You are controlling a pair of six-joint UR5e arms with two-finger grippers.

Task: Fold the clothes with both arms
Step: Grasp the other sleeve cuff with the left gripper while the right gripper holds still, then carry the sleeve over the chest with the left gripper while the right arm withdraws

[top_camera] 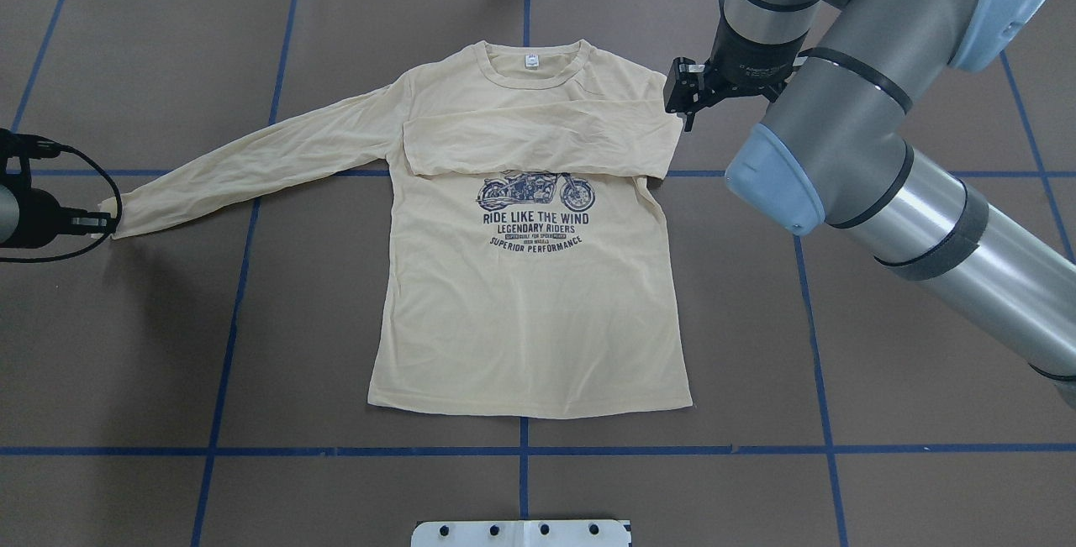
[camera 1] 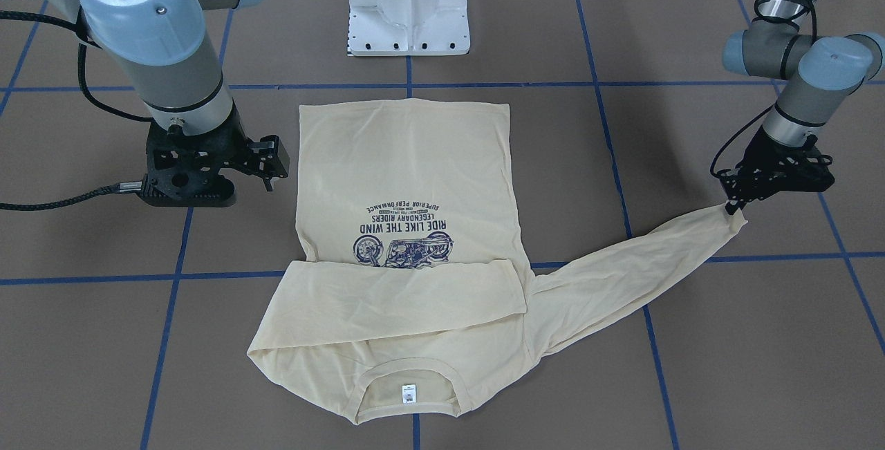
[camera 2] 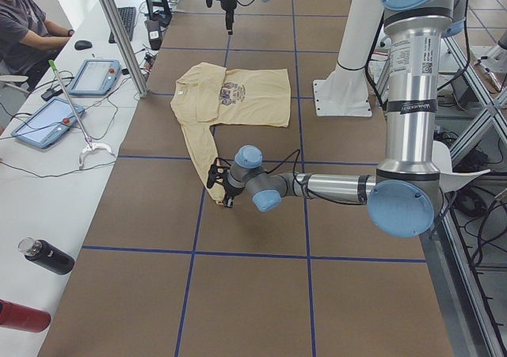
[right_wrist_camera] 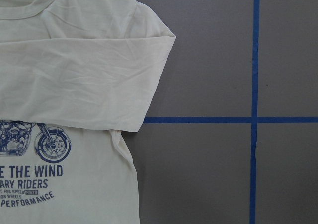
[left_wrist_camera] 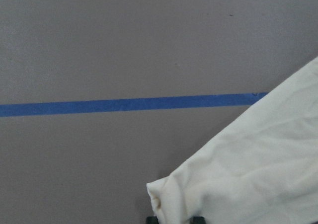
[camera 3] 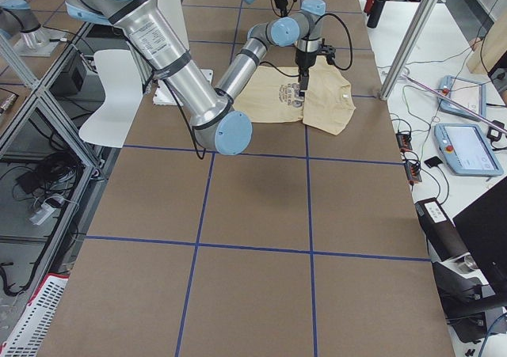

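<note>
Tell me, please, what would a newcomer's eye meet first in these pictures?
A pale yellow T-shirt lies print-up at the middle of the table, with one sleeve folded across its chest, just above the motorcycle print. The other sleeve stretches out sideways to the left gripper, which is at its cuff. The right gripper is beside the opposite shoulder.

Cream long-sleeved T-shirt (top_camera: 530, 312) flat on table (top_camera: 168, 345), motorcycle print (top_camera: 536, 191) up. One sleeve folded across chest; other stretched to left gripper (top_camera: 102, 223) at cuff; right gripper (top_camera: 685, 93) beside folded shoulder.
</note>
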